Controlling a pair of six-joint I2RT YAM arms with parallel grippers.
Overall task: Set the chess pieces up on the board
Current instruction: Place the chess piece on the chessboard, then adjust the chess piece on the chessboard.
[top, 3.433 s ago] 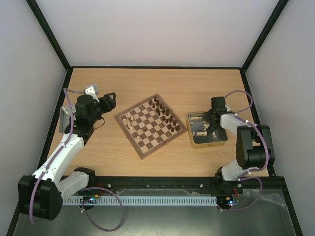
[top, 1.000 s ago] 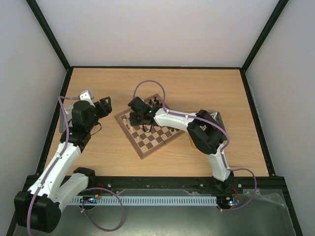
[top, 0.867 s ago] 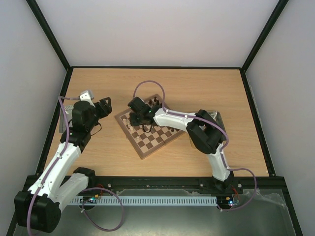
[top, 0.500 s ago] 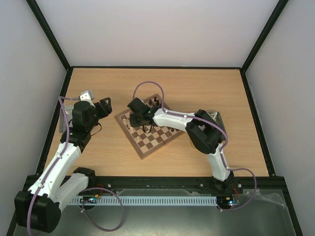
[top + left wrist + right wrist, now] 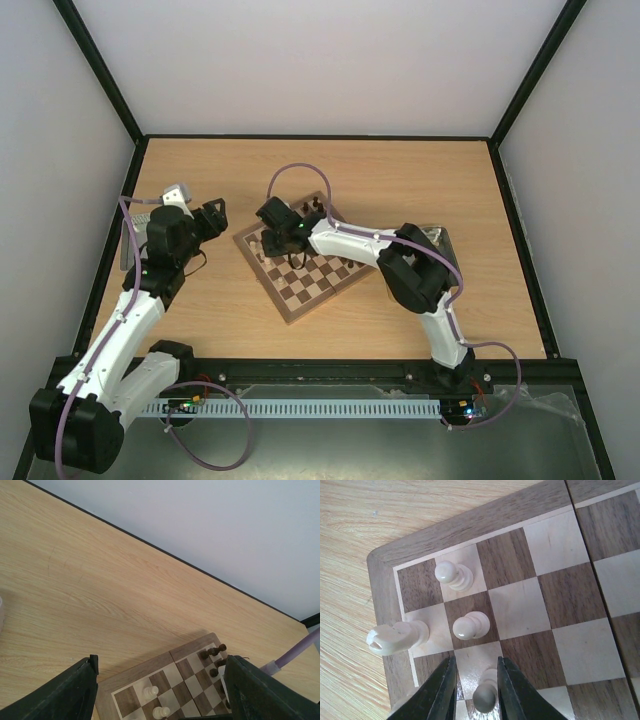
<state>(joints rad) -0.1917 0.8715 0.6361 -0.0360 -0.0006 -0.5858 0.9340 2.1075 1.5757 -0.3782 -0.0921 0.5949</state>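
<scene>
Board (image 5: 470, 527): smooth satin wood; chess pieces (image 5: 470, 625): glossy cream wood; table (image 5: 100, 590): matt woodgrain.

Board (image 5: 165, 668) partly beyond bottom edge

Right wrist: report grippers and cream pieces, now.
Left gripper open, empty, off the board. Right gripper straddles a cream pawn standing near the board corner; grip unclear. Four cream pieces beside it, close quarters.

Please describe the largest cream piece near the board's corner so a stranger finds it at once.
Find the board corner in the right wrist view. The largest cream piece stands on a light square against the rim. Unlike the round-headed pawns nearby, its head is notched.
</scene>
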